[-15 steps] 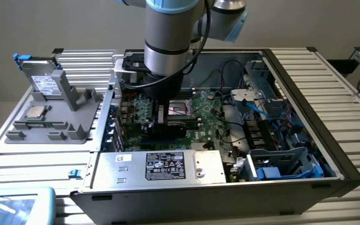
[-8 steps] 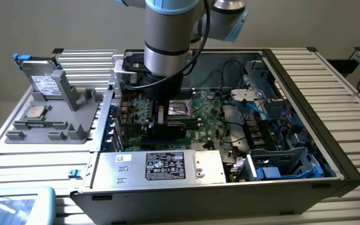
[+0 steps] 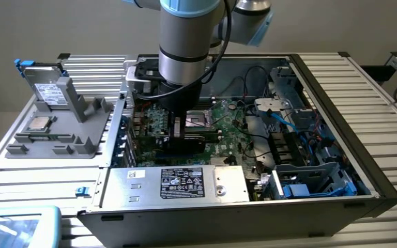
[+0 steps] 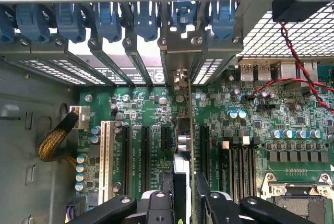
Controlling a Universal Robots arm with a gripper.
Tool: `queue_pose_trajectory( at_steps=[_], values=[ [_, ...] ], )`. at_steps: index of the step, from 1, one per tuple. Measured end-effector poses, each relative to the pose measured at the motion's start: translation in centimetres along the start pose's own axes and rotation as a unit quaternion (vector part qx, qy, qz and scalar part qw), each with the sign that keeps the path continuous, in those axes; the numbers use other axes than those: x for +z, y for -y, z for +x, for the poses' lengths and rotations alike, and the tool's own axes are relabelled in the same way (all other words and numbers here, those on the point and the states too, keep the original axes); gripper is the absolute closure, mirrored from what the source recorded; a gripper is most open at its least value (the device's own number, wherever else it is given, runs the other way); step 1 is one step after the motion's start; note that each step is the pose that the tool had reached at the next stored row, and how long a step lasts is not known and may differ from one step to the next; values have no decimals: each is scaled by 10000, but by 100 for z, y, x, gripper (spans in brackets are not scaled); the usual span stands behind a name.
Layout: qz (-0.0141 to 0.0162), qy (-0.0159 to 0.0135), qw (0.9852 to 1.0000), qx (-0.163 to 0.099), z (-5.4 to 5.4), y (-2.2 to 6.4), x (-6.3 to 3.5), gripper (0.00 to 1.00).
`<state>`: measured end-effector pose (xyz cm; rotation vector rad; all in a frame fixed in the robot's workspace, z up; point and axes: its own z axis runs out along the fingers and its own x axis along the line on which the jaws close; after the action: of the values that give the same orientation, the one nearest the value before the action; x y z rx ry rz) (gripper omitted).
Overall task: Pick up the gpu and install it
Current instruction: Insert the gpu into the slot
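Observation:
The gpu (image 4: 183,145) is seen edge-on in the wrist view, a thin green board with a dark cooler. It stands upright over the motherboard's (image 4: 250,145) black expansion slots. Its silver end bracket (image 4: 180,57) lies against the rear slot openings of the case. My gripper (image 4: 183,205) is shut on the card, with one black finger on each face. In the exterior view my gripper (image 3: 184,135) reaches down inside the open computer case (image 3: 336,129), just to the exterior view's left of the CPU socket (image 3: 200,120), and the arm hides most of the card.
Blue retention clips (image 4: 146,18) line the rear slots. A power supply (image 3: 184,183) sits at the case rear, with drive cages and cables (image 3: 309,170) at the exterior view's right. A grey holder (image 3: 54,139) outside the case carries a silver drive (image 3: 47,88), a processor (image 3: 39,123) and a memory stick (image 3: 43,137).

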<state>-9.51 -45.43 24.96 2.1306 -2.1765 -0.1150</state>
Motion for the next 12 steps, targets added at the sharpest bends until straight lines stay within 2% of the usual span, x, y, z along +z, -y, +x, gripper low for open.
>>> queue_pose_trajectory(
  at_steps=[12],
  values=[
    [0,0,10000,0,0,0,1,73]
  ],
)
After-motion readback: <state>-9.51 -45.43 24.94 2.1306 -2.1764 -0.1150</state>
